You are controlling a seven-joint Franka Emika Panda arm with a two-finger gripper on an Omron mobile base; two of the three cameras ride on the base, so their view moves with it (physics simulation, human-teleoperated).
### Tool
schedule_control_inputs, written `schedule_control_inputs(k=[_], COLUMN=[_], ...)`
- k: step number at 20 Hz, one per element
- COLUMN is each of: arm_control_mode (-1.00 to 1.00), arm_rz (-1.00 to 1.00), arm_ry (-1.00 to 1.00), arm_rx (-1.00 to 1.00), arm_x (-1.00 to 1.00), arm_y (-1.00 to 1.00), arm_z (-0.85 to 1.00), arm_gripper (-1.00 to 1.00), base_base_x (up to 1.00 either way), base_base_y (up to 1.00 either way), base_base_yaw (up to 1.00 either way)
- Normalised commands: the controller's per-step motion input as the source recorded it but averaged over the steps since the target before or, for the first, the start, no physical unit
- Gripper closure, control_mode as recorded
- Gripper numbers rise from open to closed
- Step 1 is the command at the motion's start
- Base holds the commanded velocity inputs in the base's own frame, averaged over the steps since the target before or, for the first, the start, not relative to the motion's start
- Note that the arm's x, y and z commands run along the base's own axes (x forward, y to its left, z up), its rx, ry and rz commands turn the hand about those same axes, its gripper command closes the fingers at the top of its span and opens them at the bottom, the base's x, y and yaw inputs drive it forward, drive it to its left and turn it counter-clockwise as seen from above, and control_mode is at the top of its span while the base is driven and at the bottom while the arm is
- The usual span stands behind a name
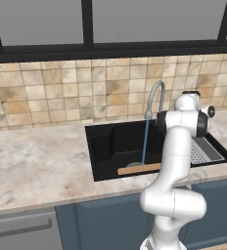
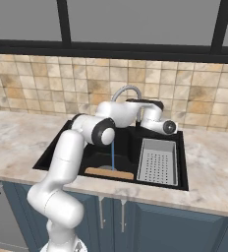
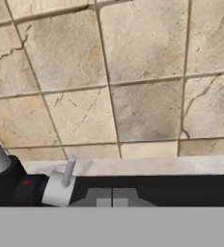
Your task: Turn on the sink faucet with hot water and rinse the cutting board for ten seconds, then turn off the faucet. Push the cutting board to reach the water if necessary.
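Water (image 1: pixel 145 141) on: thin blue stream falls from the faucet (image 1: pixel 155 95) spout at frame centre of the left base view, landing at the near edge of the sink (image 1: pixel 105 146). Board (image 1: pixel 139 169) lies flat along the sink's near wall, lower centre; the stream appears to meet it around its middle. Grey tray (image 2: pixel 157 161) sits in the right part of the sink in the right base view, apart from the board.

My pincer (image 3: pixel 112 198) is fully closed, holding nothing. In the hand view its tips show at bottom centre, with the faucet's lever (image 3: pixel 65 176) just left of them and wall tiles (image 3: pixel 133 87) above.

Step in hand, my judgement: rinsing, then shut-off. To do it well: hold the hand steady beside the lever, let the water run the full count, then nudge the lever back with the closed tips, slowly, so they do not slip off the thin stalk.

Hard to make out: whether the tips touch the lever; which way the lever is set, hence hot or cold. In the left base view my own arm covers the board's right end.
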Motion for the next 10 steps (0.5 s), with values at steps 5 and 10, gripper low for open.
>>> schedule_control_inputs(k=[5,10], arm_control_mode=[-1.00,-1.00], arm_rz=[0.03,0.02], arm_ry=[0.06,0.06], arm_rx=[0.00,0.00], arm_x=[0.10,0.12], arm_y=[0.03,0.08], arm_z=[0.01,0.00], arm_gripper=[1.00,1.00], base_base_x=[0.00,0.00], base_base_y=[0.00,0.00], base_base_yaw=[0.00,0.00])
